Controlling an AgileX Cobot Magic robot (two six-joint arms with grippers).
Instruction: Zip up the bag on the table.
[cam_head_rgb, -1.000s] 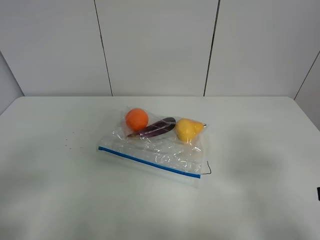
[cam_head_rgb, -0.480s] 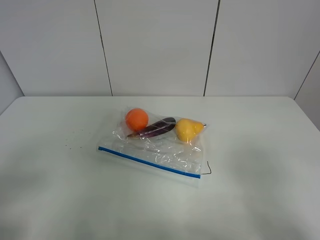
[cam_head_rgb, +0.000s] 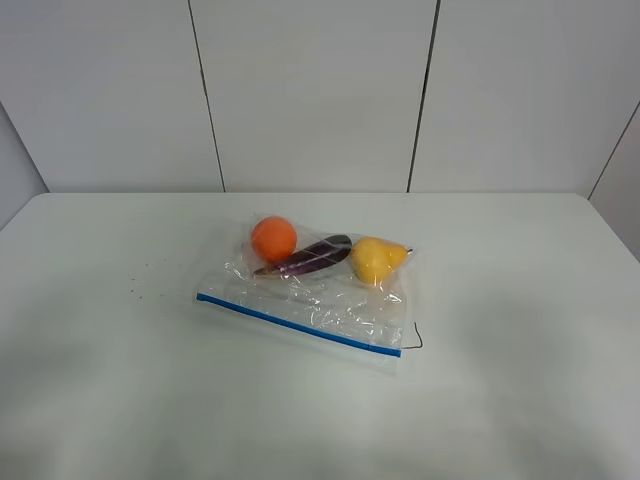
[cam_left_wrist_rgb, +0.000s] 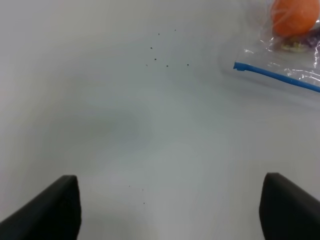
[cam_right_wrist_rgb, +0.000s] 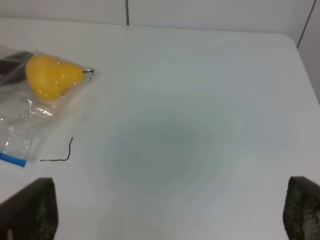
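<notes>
The clear crinkly bag (cam_head_rgb: 330, 295) lies flat in the middle of the white table (cam_head_rgb: 520, 300), its blue zipper strip (cam_head_rgb: 298, 324) along the near edge. Inside are an orange ball (cam_head_rgb: 273, 239), a dark purple piece (cam_head_rgb: 312, 254) and a yellow pear (cam_head_rgb: 375, 259). Neither arm shows in the exterior view. In the left wrist view my left gripper (cam_left_wrist_rgb: 170, 207) is open above bare table, apart from the zipper's left end (cam_left_wrist_rgb: 241, 66). In the right wrist view my right gripper (cam_right_wrist_rgb: 170, 215) is open over bare table, right of the pear (cam_right_wrist_rgb: 50, 76) and the zipper's right end (cam_right_wrist_rgb: 14, 160).
A thin black thread (cam_head_rgb: 418, 340) lies on the table by the bag's right corner, also in the right wrist view (cam_right_wrist_rgb: 64, 152). Small dark specks (cam_left_wrist_rgb: 160, 55) dot the table left of the bag. White wall panels (cam_head_rgb: 310, 90) stand behind the table.
A dark part of the right arm at the exterior view's right edge a second ago is out of view now. The bag has not moved.
</notes>
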